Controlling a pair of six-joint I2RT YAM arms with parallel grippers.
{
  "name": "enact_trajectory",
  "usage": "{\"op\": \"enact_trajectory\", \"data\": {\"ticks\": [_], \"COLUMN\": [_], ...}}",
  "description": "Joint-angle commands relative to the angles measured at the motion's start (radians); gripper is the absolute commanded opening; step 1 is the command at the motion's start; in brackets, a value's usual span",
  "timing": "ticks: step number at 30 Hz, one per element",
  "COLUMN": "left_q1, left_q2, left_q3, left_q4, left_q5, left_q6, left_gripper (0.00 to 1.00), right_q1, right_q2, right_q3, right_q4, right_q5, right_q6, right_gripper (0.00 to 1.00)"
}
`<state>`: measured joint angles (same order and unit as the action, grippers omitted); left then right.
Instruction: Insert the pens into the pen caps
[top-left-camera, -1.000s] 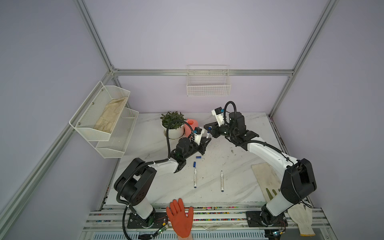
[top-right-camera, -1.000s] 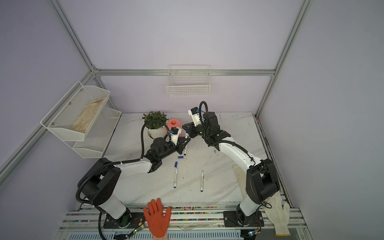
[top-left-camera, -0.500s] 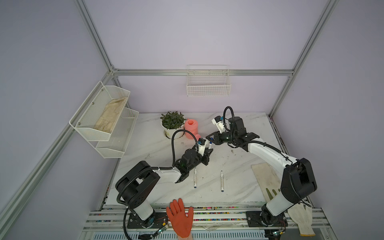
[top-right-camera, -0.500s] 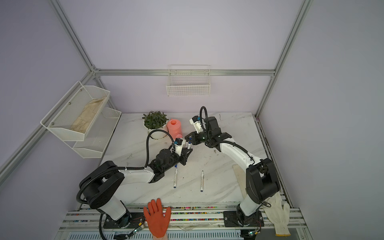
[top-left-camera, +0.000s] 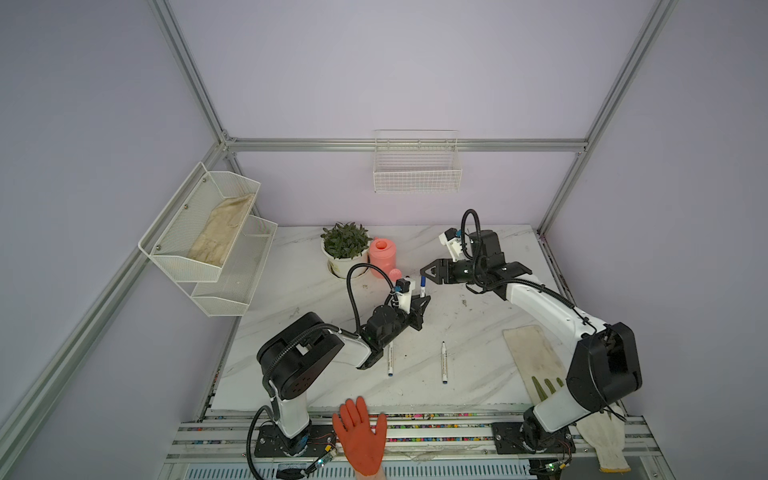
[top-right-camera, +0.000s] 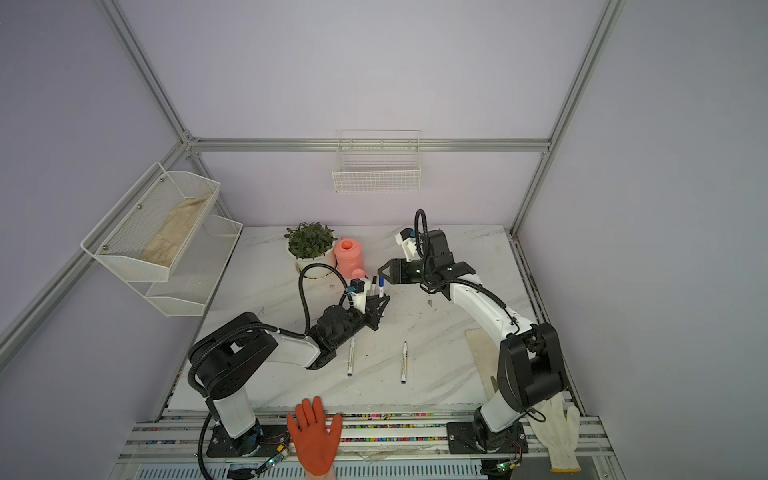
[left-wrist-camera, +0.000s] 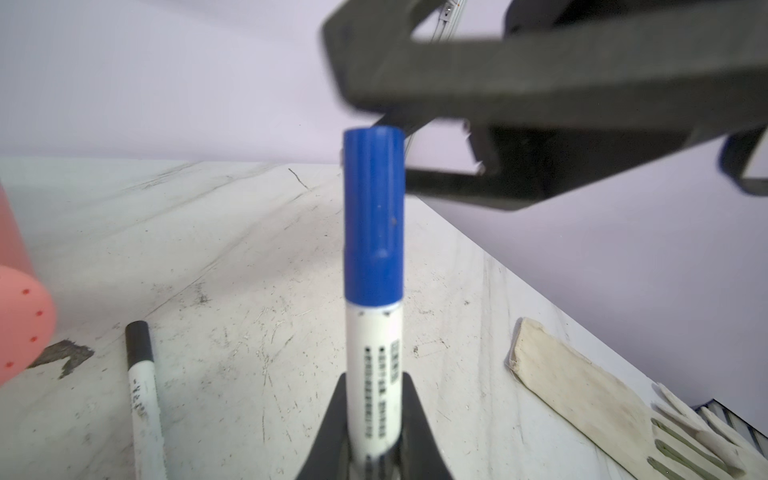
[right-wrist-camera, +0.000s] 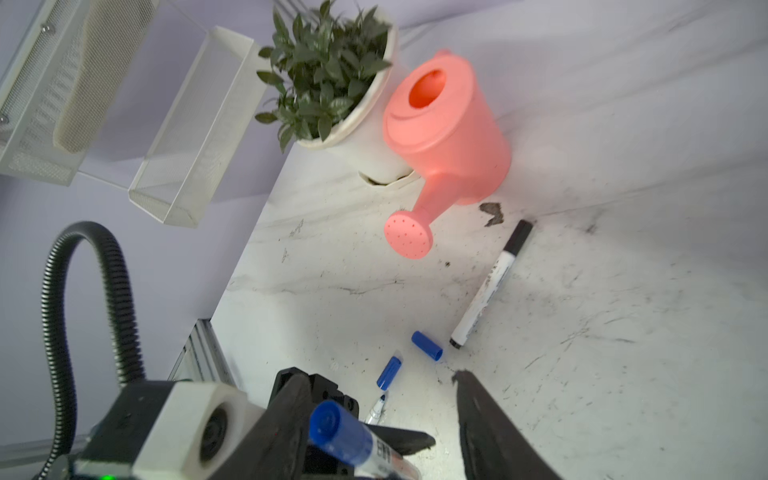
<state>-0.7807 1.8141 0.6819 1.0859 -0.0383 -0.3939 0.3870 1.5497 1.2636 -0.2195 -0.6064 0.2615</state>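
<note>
Squarely between the left gripper's (left-wrist-camera: 376, 378) jaws sits the capped pen (left-wrist-camera: 374, 328).

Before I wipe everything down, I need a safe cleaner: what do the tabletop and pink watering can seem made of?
Tabletop: probably marble or marble-look laminate, white with grey veins, smooth, scuffed. Watering can: likely moulded plastic, even coral colour, satin surface, rounded edges.

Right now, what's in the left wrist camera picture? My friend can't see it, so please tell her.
The left gripper holds a white pen with a blue cap on its end. The right gripper hangs open near the cap's end, and a black-capped pen lies on the marble table.
</note>
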Motion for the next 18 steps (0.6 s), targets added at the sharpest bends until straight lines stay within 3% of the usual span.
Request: {"op": "enact_trajectory", "data": {"ticks": [1,5,12,18], "left_q1": [0.008,0.007,0.009,0.008], "left_q2": [-0.004,-0.026,-0.021,0.035], "left_q3": [-0.017,0.044,0.31,0.454], "left_q4": [0.06,-0.101,-0.7,-0.897], "left_q5": [-0.077,-0.078,-0.111,-0.124], "left_q6": [-0.028,-0.019,-0.048,-0.065], "left_gripper": [0.0,0.0,0.0,0.0], "right_q1": [-0.047,-0.079,-0.1,-0.1], "right_q2": [-0.104,-0.149,-0.132,-0.117], "right_q3": [-0.011,-0.015,-0.031,-0.035], "right_q4": [0.068,0.062,0.049,0.042], "right_q5": [0.08,0.15,0.163,0.168], "right_q6": [0.032,0.047,0.079,0.077], "right_gripper": [0.58,0.58,0.56,0.54]}}
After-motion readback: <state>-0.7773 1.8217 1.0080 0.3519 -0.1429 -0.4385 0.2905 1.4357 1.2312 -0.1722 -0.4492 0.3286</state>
